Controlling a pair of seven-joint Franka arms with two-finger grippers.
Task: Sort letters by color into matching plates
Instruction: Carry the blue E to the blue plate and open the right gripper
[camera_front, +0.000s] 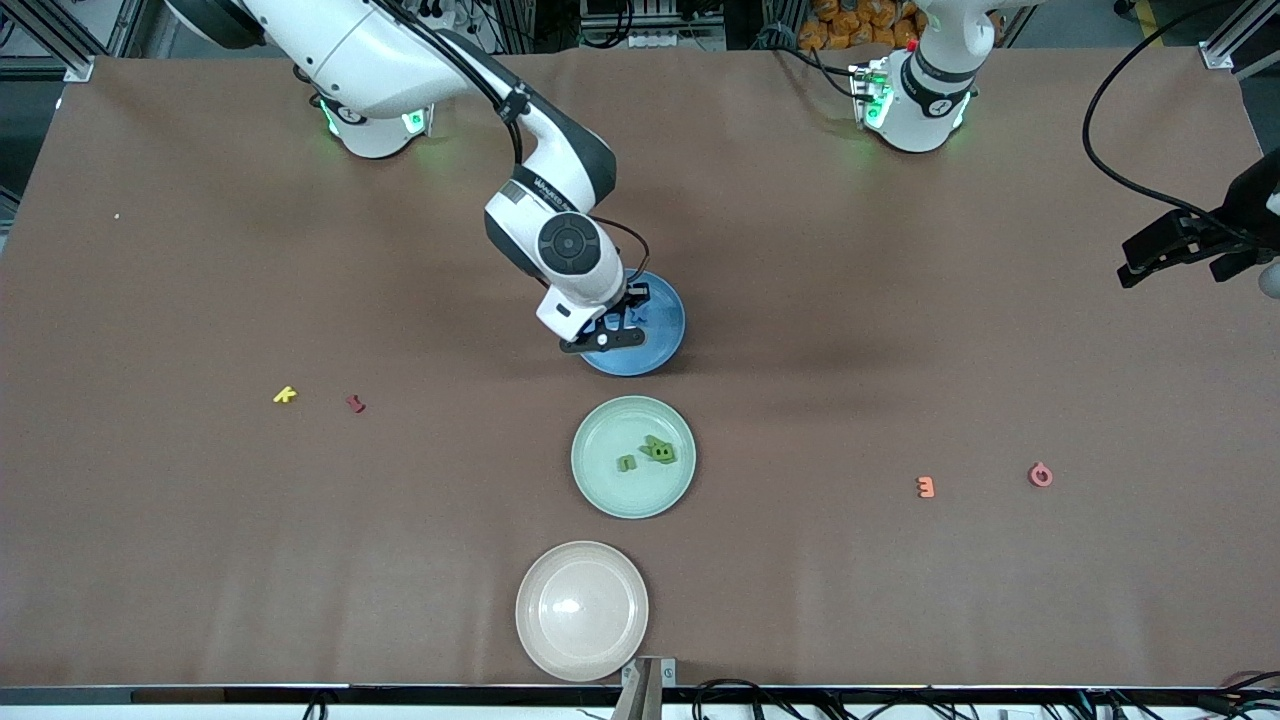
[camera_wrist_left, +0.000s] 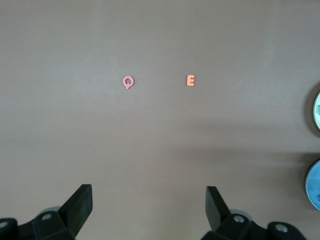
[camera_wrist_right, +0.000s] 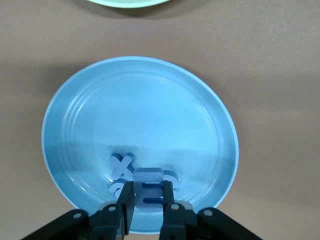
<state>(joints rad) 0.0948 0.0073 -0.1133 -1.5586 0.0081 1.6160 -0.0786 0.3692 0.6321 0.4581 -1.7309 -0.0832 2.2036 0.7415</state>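
My right gripper (camera_front: 608, 331) is low over the blue plate (camera_front: 660, 345), with its fingers opening around a blue letter (camera_wrist_right: 149, 189). In the right wrist view the gripper (camera_wrist_right: 148, 187) releases that letter into the plate (camera_wrist_right: 140, 110), against other blue letters (camera_wrist_right: 121, 167) lying in it. The mint green plate (camera_front: 600, 485), nearer the front camera, holds a green letter and a green piece with a face. My left gripper (camera_front: 1150, 262) waits open and empty above the left arm's end of the table; it also shows in the left wrist view (camera_wrist_left: 148, 192).
A beige plate (camera_front: 581, 610) lies by the front edge. A yellow letter (camera_front: 285, 395) and a red one (camera_front: 355, 403) lie toward the right arm's end. An orange letter (camera_front: 926, 487) and a pink one (camera_front: 1040, 475) lie toward the left arm's end.
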